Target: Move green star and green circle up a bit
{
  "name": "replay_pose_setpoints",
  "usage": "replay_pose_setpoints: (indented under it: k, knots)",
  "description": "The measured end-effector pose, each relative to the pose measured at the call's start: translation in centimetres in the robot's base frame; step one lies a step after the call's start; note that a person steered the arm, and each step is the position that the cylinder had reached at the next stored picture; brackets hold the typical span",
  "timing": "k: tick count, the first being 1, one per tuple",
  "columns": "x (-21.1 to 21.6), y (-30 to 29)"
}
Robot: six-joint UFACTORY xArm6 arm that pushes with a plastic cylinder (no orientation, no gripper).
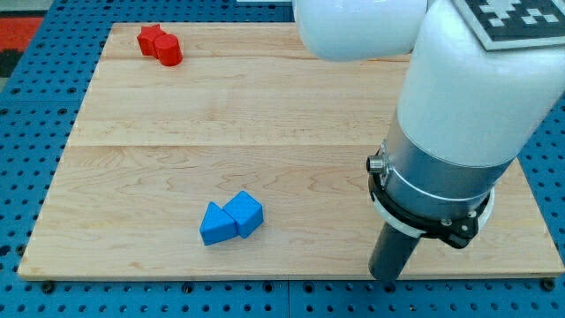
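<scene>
Camera view: neither green star nor green circle shows, perhaps hidden behind the arm, so their direction from my tip [386, 279] cannot be told. Bare rod, touching nothing, well to the right of the blue blocks [231, 218].

A pale, light-grained wooden bench [265, 115] is seen upon a blue pegboard [35, 79] dotted with holes. Two red blocks [160, 44] and two blue blocks [231, 218] are shown. The arm [468, 79] is coloured white, its rod [395, 254] dark.
</scene>
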State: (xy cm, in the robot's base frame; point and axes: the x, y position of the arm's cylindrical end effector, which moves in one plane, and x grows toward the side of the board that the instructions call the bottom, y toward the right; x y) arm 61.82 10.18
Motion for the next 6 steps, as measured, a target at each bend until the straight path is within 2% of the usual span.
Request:
replay_pose_setpoints:
  k: [3,5,6]
  knots:
    - [-0.1,0.3]
    - [-1.4,8.3]
    - [-4.5,6.9]
